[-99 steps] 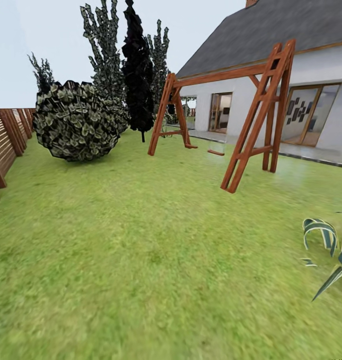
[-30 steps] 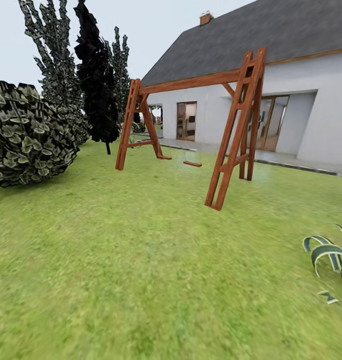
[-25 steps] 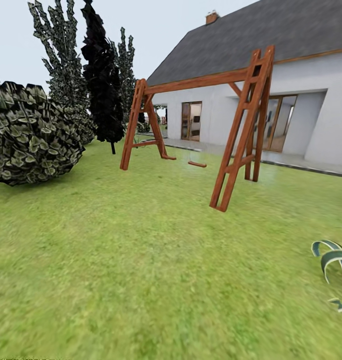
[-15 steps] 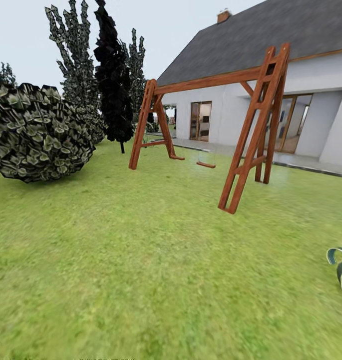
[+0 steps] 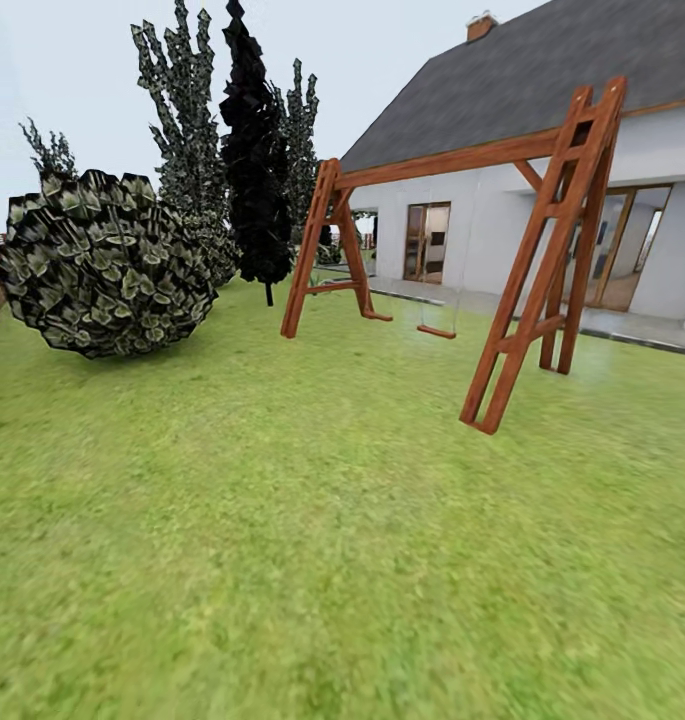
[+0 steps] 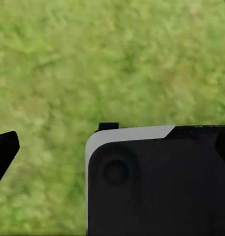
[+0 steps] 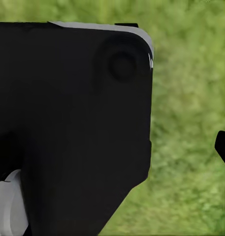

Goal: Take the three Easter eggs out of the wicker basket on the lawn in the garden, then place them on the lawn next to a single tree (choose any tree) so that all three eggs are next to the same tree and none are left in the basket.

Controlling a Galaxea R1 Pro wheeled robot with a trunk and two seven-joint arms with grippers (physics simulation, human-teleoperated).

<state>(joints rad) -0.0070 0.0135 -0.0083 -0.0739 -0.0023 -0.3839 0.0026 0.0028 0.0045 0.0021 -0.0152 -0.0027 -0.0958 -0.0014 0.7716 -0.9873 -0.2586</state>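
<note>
You see bare lawn [image 5: 312,560] underfoot, stretching to a round bush [image 5: 107,265] at its far left. Beyond stands a wooden swing frame [image 5: 462,240], its beam running left to right, then dark trees [image 5: 252,160] and the white house [image 5: 542,180]. Wrist views show black housing over grass; you cannot tell how the jaws stand.

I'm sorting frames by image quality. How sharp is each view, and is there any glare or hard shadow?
Head view: the wooden swing frame and round bush are fairly crisp, the near lawn smeared and soft, light flat, no hard shadows or glare. Left and right wrist views: grass blurred, dark robot body close and soft-edged.
</note>
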